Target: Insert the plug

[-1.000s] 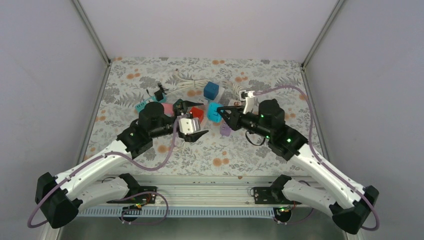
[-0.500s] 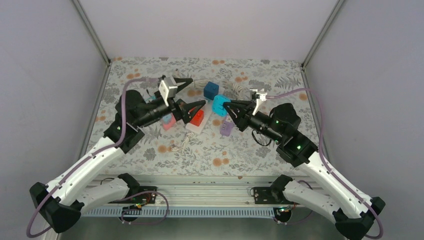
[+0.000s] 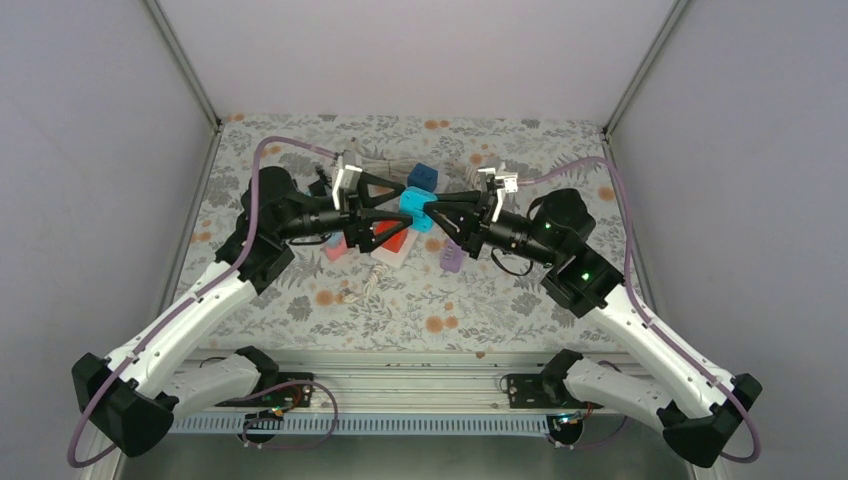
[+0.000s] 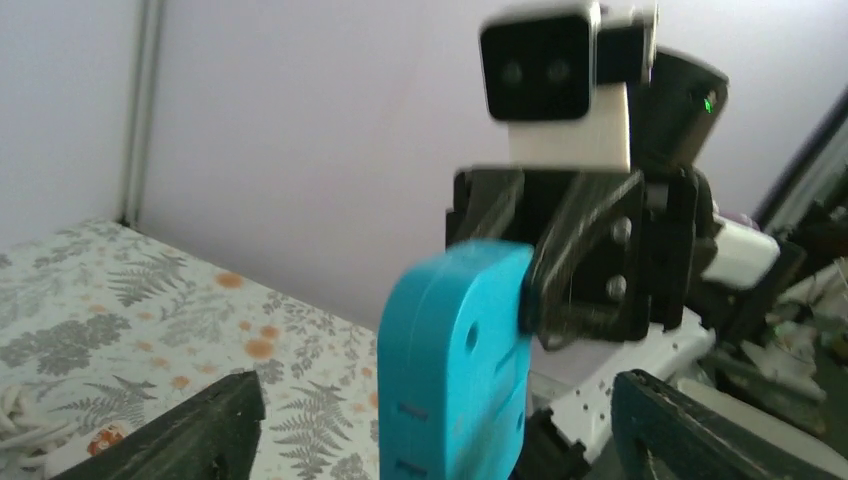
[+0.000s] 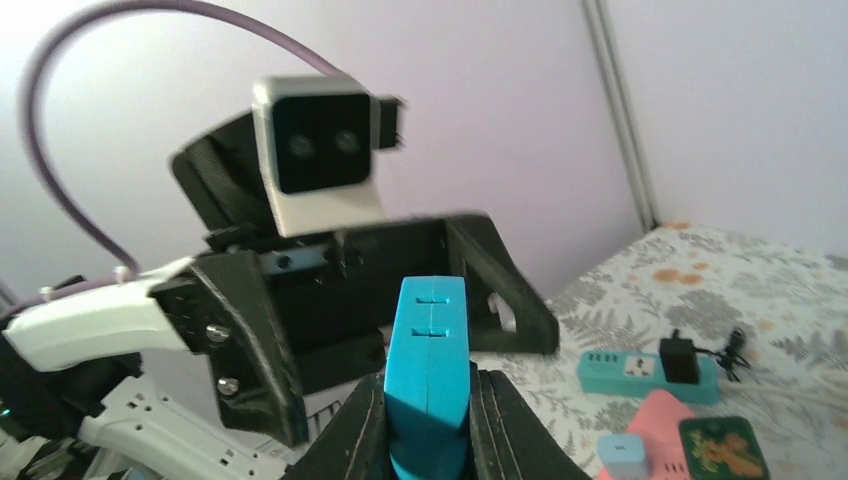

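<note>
The right pincer (image 5: 430, 385) squeezes a blue-green plug (image 5: 430, 335) tight between its two black fingers (image 5: 350, 440). The plug is smooth, hard plastic. It is flat and thick with round corners, and its wide face has small slots and a round hole. The left pincer (image 4: 436, 395) faces it with its jaws spread wide, one on each side of the plug. They do not seem to touch it. Both pincers are up in the air. Below them lies a cloth (image 3: 400, 300) printed with gray leaves and orange flowers. On it sit one dark blue cube (image 3: 423, 178), one red block (image 3: 393, 236), one pink block (image 3: 335, 247), one purple block (image 3: 451, 259) and a loose pile of white cord (image 3: 378, 160).
</note>
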Motion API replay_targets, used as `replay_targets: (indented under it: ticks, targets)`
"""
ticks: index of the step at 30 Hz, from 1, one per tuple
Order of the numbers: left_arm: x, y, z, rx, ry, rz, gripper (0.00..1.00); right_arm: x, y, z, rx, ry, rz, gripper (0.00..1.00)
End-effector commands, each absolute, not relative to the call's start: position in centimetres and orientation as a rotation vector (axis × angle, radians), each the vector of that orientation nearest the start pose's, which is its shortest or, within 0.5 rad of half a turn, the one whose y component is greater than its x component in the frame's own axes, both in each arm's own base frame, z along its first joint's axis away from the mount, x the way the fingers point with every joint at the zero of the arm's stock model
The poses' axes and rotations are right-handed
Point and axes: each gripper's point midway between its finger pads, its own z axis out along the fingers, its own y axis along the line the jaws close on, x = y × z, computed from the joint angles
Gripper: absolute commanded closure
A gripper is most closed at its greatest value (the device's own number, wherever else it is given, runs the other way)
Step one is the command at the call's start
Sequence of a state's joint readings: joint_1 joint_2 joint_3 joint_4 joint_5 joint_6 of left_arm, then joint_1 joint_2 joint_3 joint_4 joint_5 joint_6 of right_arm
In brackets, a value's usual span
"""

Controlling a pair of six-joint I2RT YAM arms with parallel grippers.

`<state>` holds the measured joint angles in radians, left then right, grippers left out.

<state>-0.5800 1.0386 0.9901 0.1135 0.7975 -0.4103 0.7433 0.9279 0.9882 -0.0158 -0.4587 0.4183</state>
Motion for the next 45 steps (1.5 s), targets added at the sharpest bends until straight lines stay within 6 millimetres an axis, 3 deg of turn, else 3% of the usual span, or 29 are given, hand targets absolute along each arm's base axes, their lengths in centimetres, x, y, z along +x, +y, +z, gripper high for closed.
replay_targets:
  ticks: [1, 7, 18, 24, 31, 42, 45]
  targets:
    - [18.4, -28.5, 40.2, 0.896, 1.453, -1.501, 0.19, 18.0, 28.3, 44.7, -0.728, 1.392, 1.301, 0.97]
    - [17.7, -28.8, 40.7, 0.901, 1.448, -1.599, 0.40, 17.6, 29.2, 44.9, -0.770, 1.366, 1.365, 0.97]
    - [18.1, -29.2, 40.2, 0.866, 1.491, -1.647, 0.66, 17.7, 30.2, 44.4, -0.810, 1.367, 1.403, 0.97]
    - [17.6, -29.3, 40.0, 0.892, 1.486, -1.662, 0.67, 17.6, 30.2, 44.6, -0.812, 1.359, 1.418, 0.97]
    - [17.5, -29.7, 39.3, 0.908, 1.511, -1.692, 0.61, 17.5, 30.4, 44.8, -0.819, 1.348, 1.443, 0.97]
    - [17.7, -29.7, 40.0, 0.892, 1.514, -1.671, 0.66, 17.4, 30.6, 43.4, -0.838, 1.378, 1.448, 0.97]
    - [18.3, -29.5, 40.0, 0.871, 1.528, -1.622, 0.71, 17.4, 30.6, 43.1, -0.840, 1.383, 1.448, 0.97]
